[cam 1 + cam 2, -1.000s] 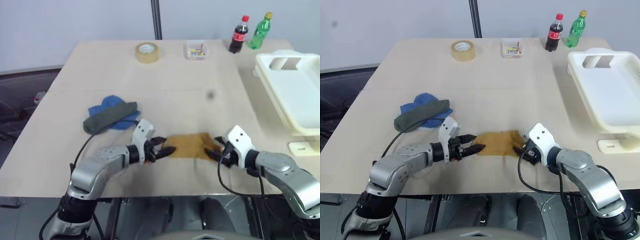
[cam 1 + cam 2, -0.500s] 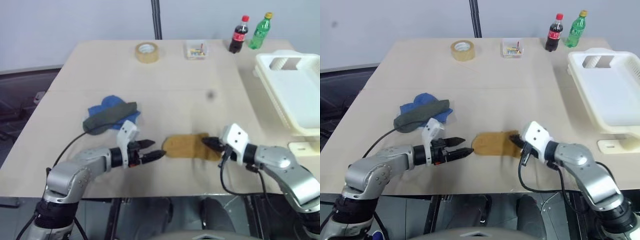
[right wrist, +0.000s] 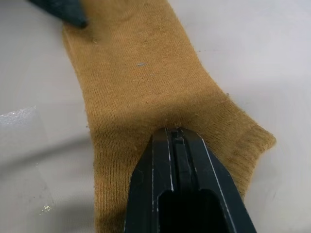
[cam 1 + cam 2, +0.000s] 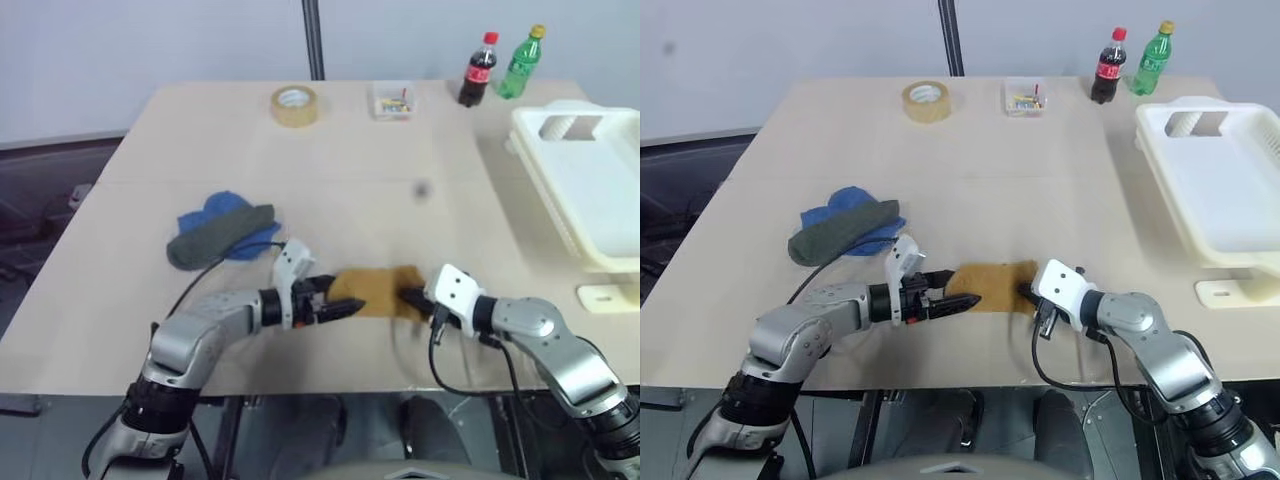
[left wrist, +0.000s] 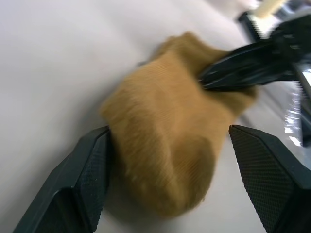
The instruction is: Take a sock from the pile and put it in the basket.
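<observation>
sock (image 4: 375, 292): mustard-yellow, fine ribbed knit | pile (image 4: 222, 232): dark grey-green sock over blue | basket (image 4: 590, 190): cream-white | table (image 4: 350, 170): pale beige | tape (image 4: 294, 104): tan roll | bottles: red-capped dark cola (image 4: 478, 68), yellow-capped green (image 4: 521, 62) | fingers (image 5: 82, 179): black, dimpled pads

Basket (image 4: 590, 190) cut off at frame edge; clear box (image 4: 392, 100) contents too small to ID.

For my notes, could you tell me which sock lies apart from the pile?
The mustard-yellow sock, flat near the table's front edge; the dark grey-green sock and blue sock lie heaped.
</observation>
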